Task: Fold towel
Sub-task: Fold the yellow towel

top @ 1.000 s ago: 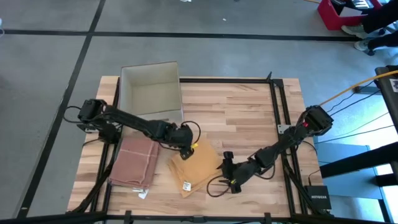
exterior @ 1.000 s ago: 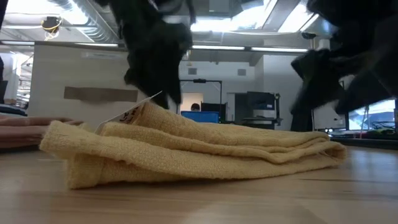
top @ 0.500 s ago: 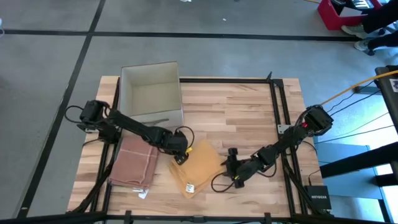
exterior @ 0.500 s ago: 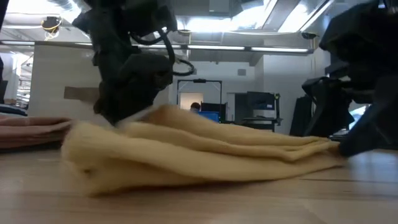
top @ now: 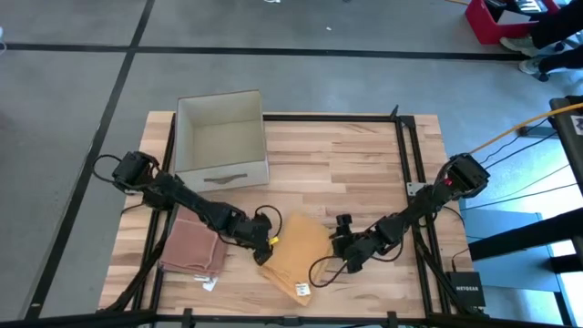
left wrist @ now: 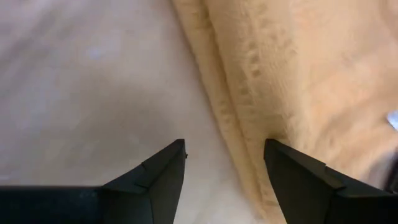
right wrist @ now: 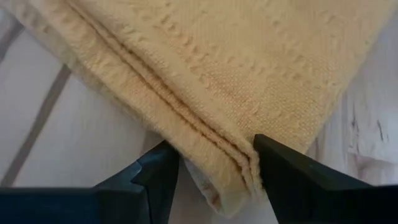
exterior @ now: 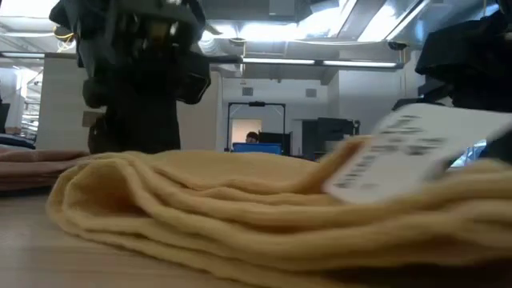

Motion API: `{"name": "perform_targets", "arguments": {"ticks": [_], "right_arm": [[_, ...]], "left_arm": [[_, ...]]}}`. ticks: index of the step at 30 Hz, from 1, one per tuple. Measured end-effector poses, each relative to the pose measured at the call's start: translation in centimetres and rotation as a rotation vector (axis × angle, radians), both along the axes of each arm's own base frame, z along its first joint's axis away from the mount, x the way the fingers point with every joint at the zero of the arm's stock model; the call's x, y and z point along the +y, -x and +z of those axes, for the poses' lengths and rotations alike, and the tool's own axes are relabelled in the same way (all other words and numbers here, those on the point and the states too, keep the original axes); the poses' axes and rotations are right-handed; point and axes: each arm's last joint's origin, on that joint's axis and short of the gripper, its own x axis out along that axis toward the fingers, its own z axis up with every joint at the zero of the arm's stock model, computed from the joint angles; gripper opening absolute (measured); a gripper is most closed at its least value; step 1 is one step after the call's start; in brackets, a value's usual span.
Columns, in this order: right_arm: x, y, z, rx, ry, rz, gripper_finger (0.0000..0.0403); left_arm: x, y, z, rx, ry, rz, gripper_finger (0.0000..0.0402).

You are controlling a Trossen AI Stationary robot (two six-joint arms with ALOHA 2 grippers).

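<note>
A folded rust-brown towel (top: 193, 248) lies near the wooden table's (top: 364, 164) front left corner. Just right of it, the left gripper (top: 264, 242) stands spread at the folded mustard-yellow woven towel's (top: 296, 255) left edge, apparently one finger touching the fabric. At the towel's right edge, the right gripper (top: 341, 248) straddles a corner, fingers spread.

Open wooden table (top: 351, 159) stretches beyond the yellow towel (top: 296, 255); a box (top: 221, 141) and pink towel (top: 193, 246) crowd the left.
</note>
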Motion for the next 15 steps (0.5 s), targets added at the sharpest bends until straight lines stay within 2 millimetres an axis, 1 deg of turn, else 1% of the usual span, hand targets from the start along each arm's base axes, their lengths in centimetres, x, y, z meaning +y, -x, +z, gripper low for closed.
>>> {"name": "perform_targets", "arguments": {"ticks": [3, 6, 8, 10, 12, 13, 15], "right_arm": [[0.4, -0.3, 1.5, 0.079, -0.021, 0.031, 0.0209], [1.0, -0.9, 4.1, 0.091, -0.073, 0.031, 0.0209], [1.0, -0.9, 5.4, 0.092, -0.083, 0.020, 0.0209], [0.9, -0.6, 5.8, 0.116, -0.097, 0.009, 0.0209], [0.8, -0.3, 6.1, 0.098, -0.132, -0.012, 0.0209], [0.8, -0.1, 6.0, 0.087, -0.145, -0.016, 0.0209], [0.7, 0.3, 4.9, 0.082, -0.147, -0.025, 0.0209]], "left_arm": [[0.2, 0.1, 0.7, -0.008, 0.029, -0.003, 0.0210], [1.0, 0.0, 2.4, -0.075, 0.025, 0.037, 0.0210], [1.7, 0.0, 3.4, -0.127, -0.004, 0.067, 0.0210], [2.2, -0.1, 3.8, -0.153, -0.031, 0.105, 0.0210], [2.7, -0.4, 3.7, -0.158, -0.027, 0.123, 0.0210], [2.8, -0.7, 3.3, -0.158, -0.016, 0.123, 0.0210], [2.9, -1.3, 2.4, -0.152, 0.009, 0.106, 0.0210]]}}
